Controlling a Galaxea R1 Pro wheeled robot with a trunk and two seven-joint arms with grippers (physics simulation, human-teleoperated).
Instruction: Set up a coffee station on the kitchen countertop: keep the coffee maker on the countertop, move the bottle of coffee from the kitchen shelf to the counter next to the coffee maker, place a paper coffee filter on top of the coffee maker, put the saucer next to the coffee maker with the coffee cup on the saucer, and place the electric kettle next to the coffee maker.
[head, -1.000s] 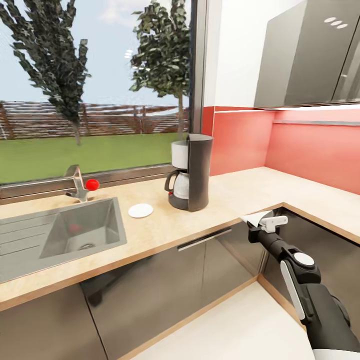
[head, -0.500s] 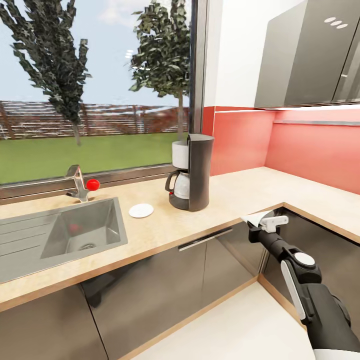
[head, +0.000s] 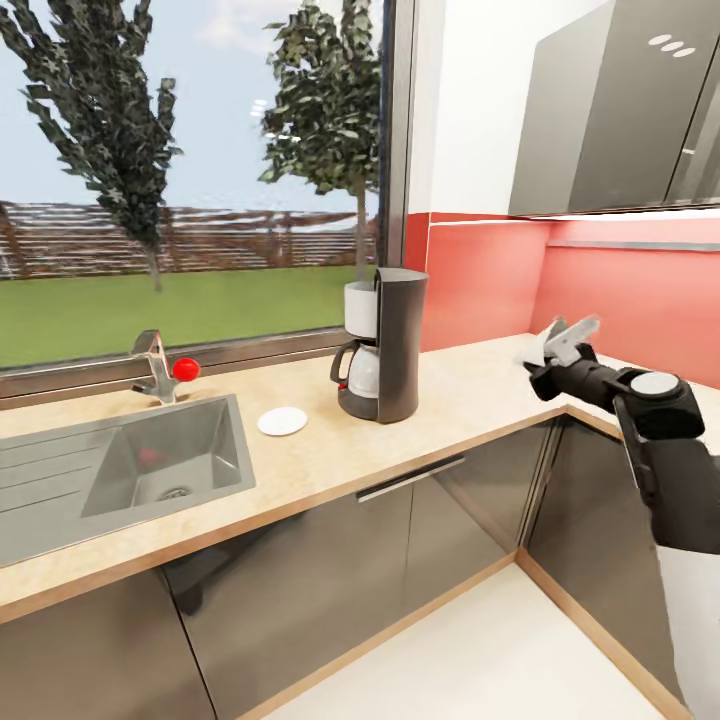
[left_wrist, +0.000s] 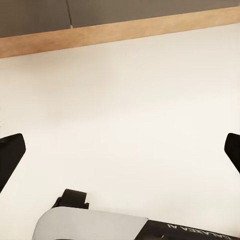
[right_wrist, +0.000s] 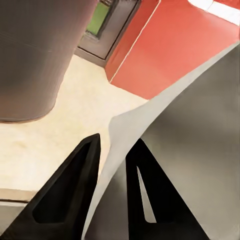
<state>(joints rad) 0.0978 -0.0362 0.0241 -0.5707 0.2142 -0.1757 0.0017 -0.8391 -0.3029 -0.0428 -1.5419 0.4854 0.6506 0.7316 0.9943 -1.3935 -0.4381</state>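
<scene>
The right claw (head: 558, 340) is held up above the kitchen countertop (head: 470, 385), near the corner where the red wall (head: 480, 280) turns. Its two black fingers (right_wrist: 70, 190) are squeezed close together, and a thin white paper coffee filter (right_wrist: 165, 145) is pinched between them. In the head view the paper coffee filter (head: 548, 338) is seen as a small pale sheet poking out of the claw.

The coffee maker (head: 385, 345) is stood on the kitchen countertop, well apart from the right claw, off on the side toward the window (head: 190, 170). In the right wrist view its dark round body (right_wrist: 37, 55) is seen just ahead of the fingers, past the edge of the paper.

The saucer (head: 282, 421) is laid flat on the kitchen countertop, farther from the claw than the coffee maker, between the coffee maker and the sink (head: 60, 470).

The left claw (left_wrist: 120, 150) is spread wide open, with nothing held, and is pointed down at the pale floor (left_wrist: 125, 100).
</scene>
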